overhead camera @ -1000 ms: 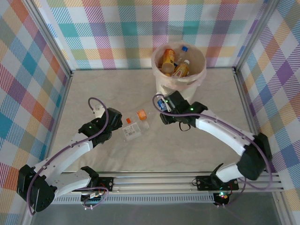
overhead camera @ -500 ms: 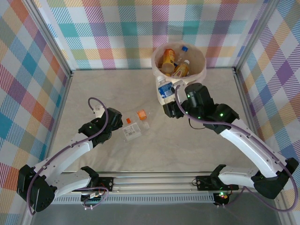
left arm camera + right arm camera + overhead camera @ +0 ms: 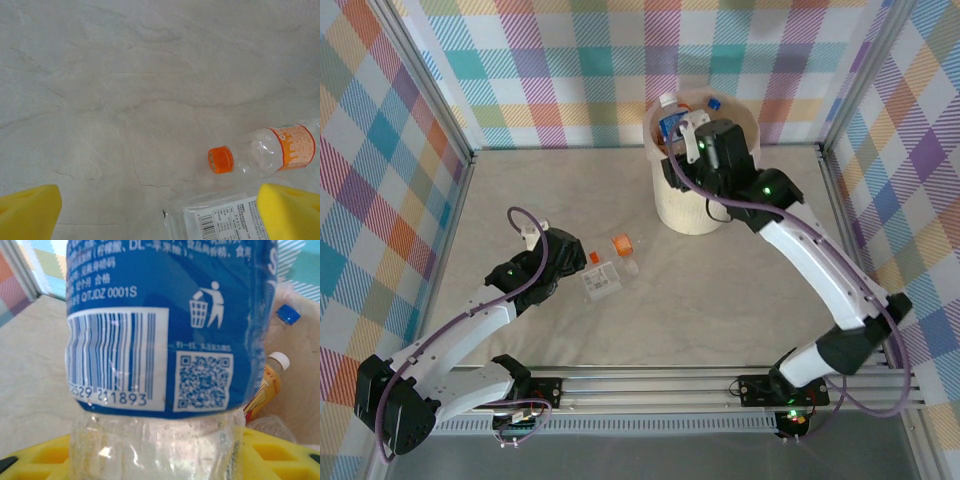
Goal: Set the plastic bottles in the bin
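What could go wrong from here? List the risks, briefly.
1. The right gripper holds the blue-labelled bottle near the left rim of the bin. Released there, it might clip the rim and drop outside.
2. The open left gripper hovers beside an orange-capped bottle and a flat plastic packet lying close together. Closing could pinch both or roll the round one away.

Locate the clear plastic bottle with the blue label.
Top view, back right: the blue-label bottle is held by the right gripper above the cream round bin's left rim.
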Tool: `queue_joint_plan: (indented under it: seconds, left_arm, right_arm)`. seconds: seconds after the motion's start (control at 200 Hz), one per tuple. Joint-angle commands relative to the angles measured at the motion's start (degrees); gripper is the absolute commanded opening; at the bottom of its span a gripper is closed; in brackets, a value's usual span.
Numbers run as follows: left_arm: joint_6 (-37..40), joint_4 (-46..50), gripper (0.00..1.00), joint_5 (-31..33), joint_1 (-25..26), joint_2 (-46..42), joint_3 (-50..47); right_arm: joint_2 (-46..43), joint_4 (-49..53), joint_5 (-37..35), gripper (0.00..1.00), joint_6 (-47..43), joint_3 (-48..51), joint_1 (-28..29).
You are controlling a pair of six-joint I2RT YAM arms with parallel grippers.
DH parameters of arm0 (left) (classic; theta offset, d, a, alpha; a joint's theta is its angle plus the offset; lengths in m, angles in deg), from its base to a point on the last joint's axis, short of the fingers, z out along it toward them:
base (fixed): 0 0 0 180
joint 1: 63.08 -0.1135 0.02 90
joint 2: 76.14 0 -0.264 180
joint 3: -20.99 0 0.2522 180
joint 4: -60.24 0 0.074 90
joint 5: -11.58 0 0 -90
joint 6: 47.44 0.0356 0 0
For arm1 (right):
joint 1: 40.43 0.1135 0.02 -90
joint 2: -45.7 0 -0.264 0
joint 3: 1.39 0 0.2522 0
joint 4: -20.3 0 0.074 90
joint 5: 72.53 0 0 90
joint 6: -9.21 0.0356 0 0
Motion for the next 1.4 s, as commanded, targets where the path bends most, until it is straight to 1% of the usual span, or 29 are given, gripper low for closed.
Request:
queue_joint_plan:
  seconds: [0.0, 0.27, 0.485, 0.62, 0.725, 0.835, 0.93, 0.985, 1.18, 1.395]
  left_arm:
    - [0.94, -1.02, 1.00, -0.67, -0.61, -1.10, -0.56]
    - [1.06, -0.62, 1.00, -0.32, -0.65, -1.74, -0.83]
    - [1.57, -0.75, 1.00, -0.60, -0.65, -1.57, -0.87]
    - [1.97, -1.19, 1.00, -1.44, -0.63, -1.23, -0.82]
    - [2.02, -1.06, 1.00, -1.64, -0.60, -1.21, -0.82]
    - [2.25, -0.93, 1.00, -1.50, -0.61, -1.35, -0.95]
    - [2.37, -0.93, 1.00, -1.45, -0.62, -1.21, -0.87]
    - [2.53, -0.94, 1.00, -1.50, -0.56, -1.05, -0.80]
    - [3.01, -1.37, 1.00, -2.15, -0.62, -0.78, -0.66]
    - [3.26, -1.46, 1.00, -2.42, -0.55, -0.71, -0.57]
  right_arm:
    - [3.02, 1.33, -2.13, 0.22, -0.55, -5.43, -2.22]
    - [12.64, 5.28, -1.02, 0.22, 2.34, -15.12, -8.60]
    - [19.10, 7.05, 0.02, 0.23, 3.03, -21.56, -11.79]
    - [25.06, 11.18, 2.76, 0.25, 4.36, -29.84, -13.83]
    - [30.13, 15.80, 3.37, 0.26, 5.01, -36.99, -14.52]
    - [32.93, 19.03, 3.50, 0.28, 5.84, -39.98, -14.86]
    - [33.07, 19.62, 3.69, 0.31, 6.56, -39.17, -15.03]
    - [32.82, 19.79, 3.76, 0.35, 6.82, -38.55, -15.13]
    - [30.86, 20.24, 5.13, 0.55, 7.01, -36.77, -15.21]
    - [27.95, 19.36, 6.04, 0.68, 6.86, -33.94, -15.21]
